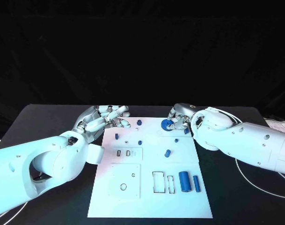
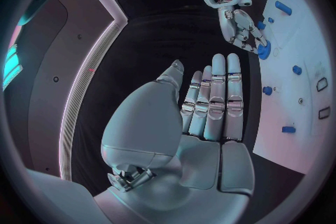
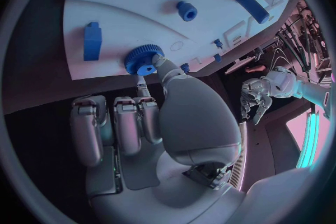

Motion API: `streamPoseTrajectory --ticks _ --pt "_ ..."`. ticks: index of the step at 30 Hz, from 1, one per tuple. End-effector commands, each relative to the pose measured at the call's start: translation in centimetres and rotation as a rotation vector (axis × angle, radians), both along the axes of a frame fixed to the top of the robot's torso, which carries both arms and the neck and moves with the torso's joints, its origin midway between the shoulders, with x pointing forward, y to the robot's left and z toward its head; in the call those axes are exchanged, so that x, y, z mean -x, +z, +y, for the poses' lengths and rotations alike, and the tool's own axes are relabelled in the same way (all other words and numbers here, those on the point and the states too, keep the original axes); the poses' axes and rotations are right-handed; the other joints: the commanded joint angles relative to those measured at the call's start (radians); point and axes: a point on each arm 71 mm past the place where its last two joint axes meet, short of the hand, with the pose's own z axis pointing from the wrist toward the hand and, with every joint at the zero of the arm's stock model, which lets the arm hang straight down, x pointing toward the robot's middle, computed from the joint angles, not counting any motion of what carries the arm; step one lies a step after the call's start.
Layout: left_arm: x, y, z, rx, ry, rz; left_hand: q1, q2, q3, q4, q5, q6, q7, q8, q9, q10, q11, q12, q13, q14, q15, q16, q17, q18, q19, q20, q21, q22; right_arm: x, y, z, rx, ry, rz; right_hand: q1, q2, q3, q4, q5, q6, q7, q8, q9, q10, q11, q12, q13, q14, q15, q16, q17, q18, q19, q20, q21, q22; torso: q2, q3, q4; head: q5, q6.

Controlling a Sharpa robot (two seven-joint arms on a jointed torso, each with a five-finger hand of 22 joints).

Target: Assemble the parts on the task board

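The white task board (image 1: 149, 197) lies in the middle of the black table. At its far edge my right hand (image 1: 179, 119) pinches a blue gear (image 1: 166, 123) between thumb and a finger; the gear (image 3: 143, 60) sits right at the board's rim, and the same gear (image 2: 264, 50) shows under that hand (image 2: 241, 31). My left hand (image 1: 108, 117) hovers off the board's far left corner, fingers (image 2: 217, 95) stretched out, holding nothing. Small blue pegs (image 1: 139, 141) stand on the board, and two blue cylinders (image 1: 183, 182) lie near its right side.
A blue block (image 3: 92, 41), a round peg (image 3: 186, 10) and a bar (image 3: 251, 7) are on the board on the near side of the gear. Empty slots (image 1: 157, 182) lie beside the cylinders. A white cable (image 1: 250, 173) runs over the table at the right.
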Motion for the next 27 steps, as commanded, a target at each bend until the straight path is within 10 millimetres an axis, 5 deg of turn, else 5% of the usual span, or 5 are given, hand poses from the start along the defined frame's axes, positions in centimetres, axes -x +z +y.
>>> streamPoseTrajectory --ticks 1,27 --pt "0.0 0.1 -0.1 0.010 -0.018 -0.004 0.006 0.004 -0.001 -0.008 -0.002 -0.001 0.007 -0.007 -0.001 0.002 0.004 -0.003 0.002 -0.005 0.003 -0.005 0.001 0.010 -0.006 0.004 0.002 0.001 0.4 0.0 0.3 -0.022 -0.003 -0.052 0.011 0.024 0.012 -0.006 0.008 0.046 -0.030 0.016 0.028 0.081 -0.008 0.008 0.225 0.095 -0.009 0.006 0.219 -0.018 0.094 -0.009 0.006 0.247 0.000 0.0001 0.0001 0.002 0.002" --pt "-0.1 0.1 0.0 0.010 -0.017 -0.004 0.008 0.006 0.001 -0.010 -0.002 -0.001 0.007 -0.008 -0.001 0.002 0.004 -0.004 0.001 -0.006 0.003 -0.006 0.003 0.010 -0.006 0.003 0.002 0.001 3.7 1.8 8.6 -0.099 0.171 -0.124 -0.025 0.013 0.023 -0.001 0.006 0.039 -0.026 0.001 0.032 0.080 -0.006 0.005 0.224 0.095 -0.009 0.004 0.216 -0.020 0.100 -0.012 0.009 0.255 0.002 -0.0006 0.0025 0.018 0.004"
